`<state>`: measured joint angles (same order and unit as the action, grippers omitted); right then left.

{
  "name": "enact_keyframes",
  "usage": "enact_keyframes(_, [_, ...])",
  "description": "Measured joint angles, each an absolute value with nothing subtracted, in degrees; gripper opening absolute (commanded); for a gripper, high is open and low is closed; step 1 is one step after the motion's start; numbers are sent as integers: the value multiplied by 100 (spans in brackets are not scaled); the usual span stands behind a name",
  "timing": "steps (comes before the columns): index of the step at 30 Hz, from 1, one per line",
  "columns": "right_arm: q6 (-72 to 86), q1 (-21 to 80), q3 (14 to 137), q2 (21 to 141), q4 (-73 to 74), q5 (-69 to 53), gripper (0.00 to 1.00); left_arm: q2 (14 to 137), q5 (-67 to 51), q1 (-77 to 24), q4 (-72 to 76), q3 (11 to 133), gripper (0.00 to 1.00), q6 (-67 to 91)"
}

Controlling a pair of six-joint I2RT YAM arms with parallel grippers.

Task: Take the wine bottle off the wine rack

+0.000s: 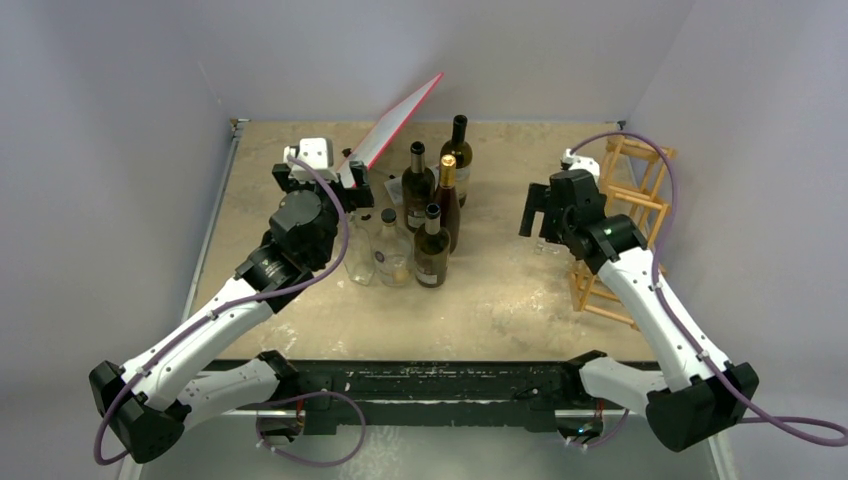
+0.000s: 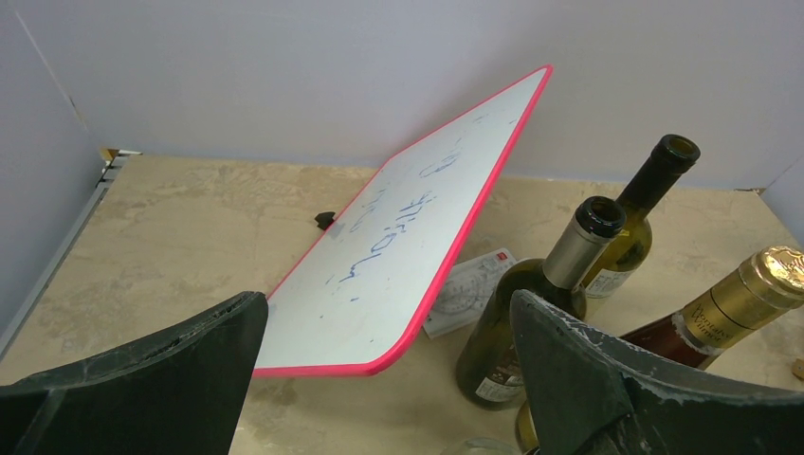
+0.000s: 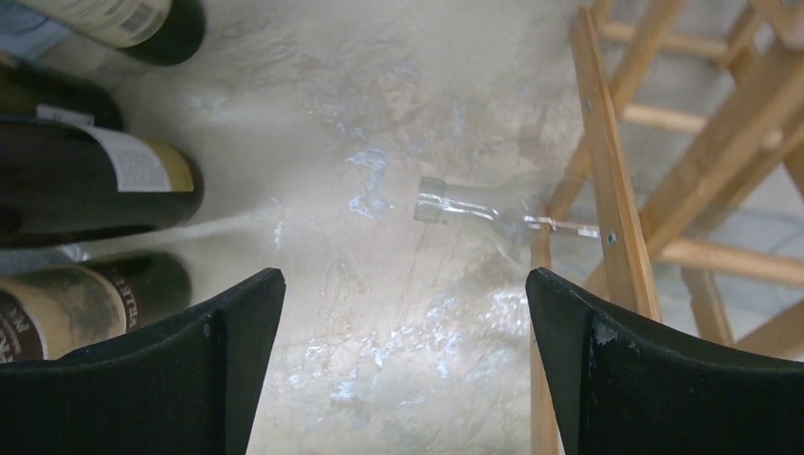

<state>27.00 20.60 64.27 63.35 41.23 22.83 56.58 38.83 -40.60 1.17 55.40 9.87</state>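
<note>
The wine rack [image 1: 628,215], a light-brown wooden lattice, stands at the table's right side and also shows in the right wrist view [image 3: 616,204]. A clear glass wine bottle [image 3: 455,207] lies in a low cell, its neck and mouth poking out towards the table's middle. Its body is hidden behind the bars. My right gripper [image 1: 535,212] is open and empty. It hovers just left of the rack, and the bottle's mouth lies beyond its fingertips in the right wrist view [image 3: 406,360]. My left gripper [image 1: 352,188] is open and empty at the far left, over the whiteboard's lower edge [image 2: 389,379].
A red-edged whiteboard [image 1: 395,125] leans tilted at the back. Several upright dark bottles [image 1: 432,250] and clear bottles [image 1: 392,252] stand mid-table between the arms, with a gold-foiled one [image 2: 749,303]. A paper protractor [image 2: 469,289] lies under the board. Grey walls close in on both sides.
</note>
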Motion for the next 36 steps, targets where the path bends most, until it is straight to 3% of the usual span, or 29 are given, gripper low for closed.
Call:
enact_keyframes(11, [-27, 2231, 6265, 6163, 2869, 1341, 100, 5645, 3948, -4060, 119, 5540, 100, 982])
enact_keyframes(24, [-2106, 2928, 5710, 7282, 3107, 2394, 96, 5614, 4005, -4060, 119, 5540, 100, 978])
enact_keyframes(36, [-2982, 2930, 4764, 7411, 2956, 3092, 100, 5625, 4060, -4060, 119, 5540, 100, 934])
